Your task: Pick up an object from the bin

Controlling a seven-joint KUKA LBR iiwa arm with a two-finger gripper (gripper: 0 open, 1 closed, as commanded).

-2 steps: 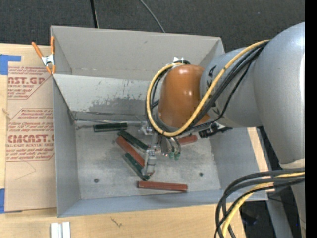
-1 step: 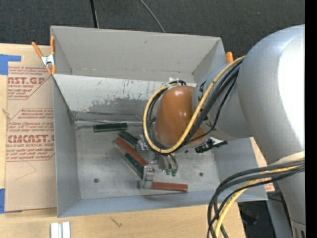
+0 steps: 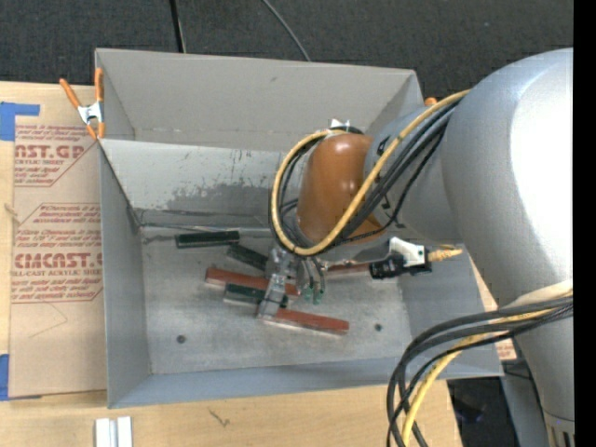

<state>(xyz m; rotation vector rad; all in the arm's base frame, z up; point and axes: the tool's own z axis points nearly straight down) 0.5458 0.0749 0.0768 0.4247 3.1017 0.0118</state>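
Note:
My gripper (image 3: 293, 298) is low in the middle of the bin, under the orange wrist cover, and stands open. One finger (image 3: 273, 302) rests at the left and the other at the right, among a small cluster of flat sticks. A reddish-brown stick (image 3: 238, 278) runs from the left in between the fingers. A dark green stick (image 3: 243, 293) lies just left of the left finger. Another reddish-brown stick (image 3: 310, 321) lies on the floor right below the gripper. Nothing is lifted off the floor.
Two more dark sticks lie toward the back left, one (image 3: 207, 239) near the sloping rear wall, one (image 3: 248, 254) beside the cluster. The arm and its yellow and black cables cover the bin's right side. Bare floor spreads at the front left.

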